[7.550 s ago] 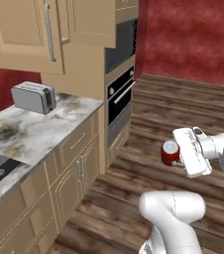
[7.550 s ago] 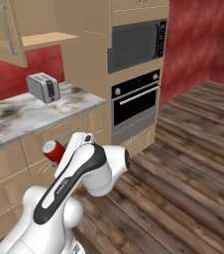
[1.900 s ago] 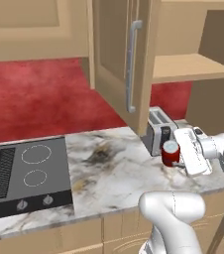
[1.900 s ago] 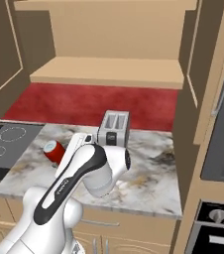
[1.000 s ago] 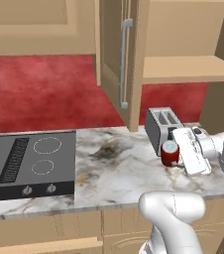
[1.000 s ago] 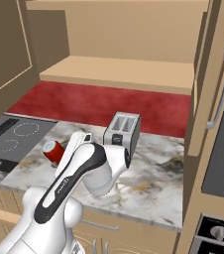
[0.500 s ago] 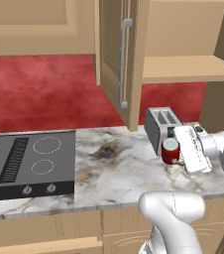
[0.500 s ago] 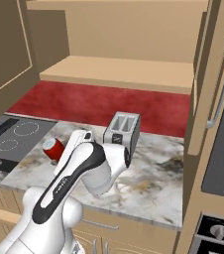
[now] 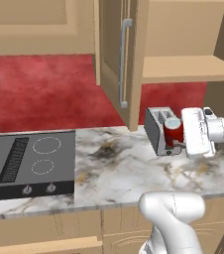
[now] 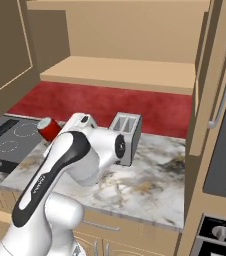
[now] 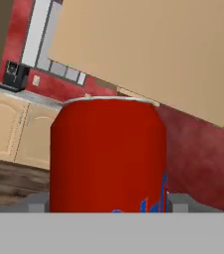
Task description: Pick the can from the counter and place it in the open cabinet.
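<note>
While end effector (image 9: 176, 135) grips can (image 9: 172, 131) at mid-right of left base frame, above desk (image 9: 129, 168), below cabinet (image 10: 120, 72) shelf: raise first, clear shelf lip, keep can upright, then push in.

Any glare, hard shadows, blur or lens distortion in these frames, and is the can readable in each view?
Left base view: flat, even rendered light, no glare; the can in the gripper reads sharp against the toaster. Right base view: soft shade inside the cabinet, can partly behind the arm. Hand view: can looms large, tilted background, edges slightly soft.
</note>
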You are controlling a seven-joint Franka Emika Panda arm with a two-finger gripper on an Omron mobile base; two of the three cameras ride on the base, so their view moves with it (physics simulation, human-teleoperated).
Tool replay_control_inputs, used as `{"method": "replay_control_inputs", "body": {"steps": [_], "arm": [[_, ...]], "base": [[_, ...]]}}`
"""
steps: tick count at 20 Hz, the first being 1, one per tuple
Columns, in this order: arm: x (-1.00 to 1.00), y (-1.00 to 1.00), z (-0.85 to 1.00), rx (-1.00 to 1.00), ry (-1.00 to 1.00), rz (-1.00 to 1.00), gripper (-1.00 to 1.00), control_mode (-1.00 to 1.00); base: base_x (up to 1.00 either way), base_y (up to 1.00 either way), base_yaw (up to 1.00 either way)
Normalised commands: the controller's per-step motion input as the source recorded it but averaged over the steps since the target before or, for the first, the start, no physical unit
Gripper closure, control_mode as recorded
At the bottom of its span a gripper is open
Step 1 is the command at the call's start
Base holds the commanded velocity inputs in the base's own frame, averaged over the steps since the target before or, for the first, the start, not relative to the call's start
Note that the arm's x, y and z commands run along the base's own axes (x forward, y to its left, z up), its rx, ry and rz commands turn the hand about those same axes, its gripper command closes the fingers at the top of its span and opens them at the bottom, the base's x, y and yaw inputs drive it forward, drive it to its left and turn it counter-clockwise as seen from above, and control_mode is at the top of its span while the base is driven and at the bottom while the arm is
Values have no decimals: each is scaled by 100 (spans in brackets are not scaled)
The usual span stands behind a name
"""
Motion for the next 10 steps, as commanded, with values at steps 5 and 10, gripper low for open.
{"method": "replay_control_inputs", "body": {"steps": [5, 10], "arm": [[0, 0, 68, 0, 0, -23, 100, -100], [0, 0, 71, 0, 0, -22, 100, -100]], "base": [[0, 0, 0], [0, 0, 0]]}}
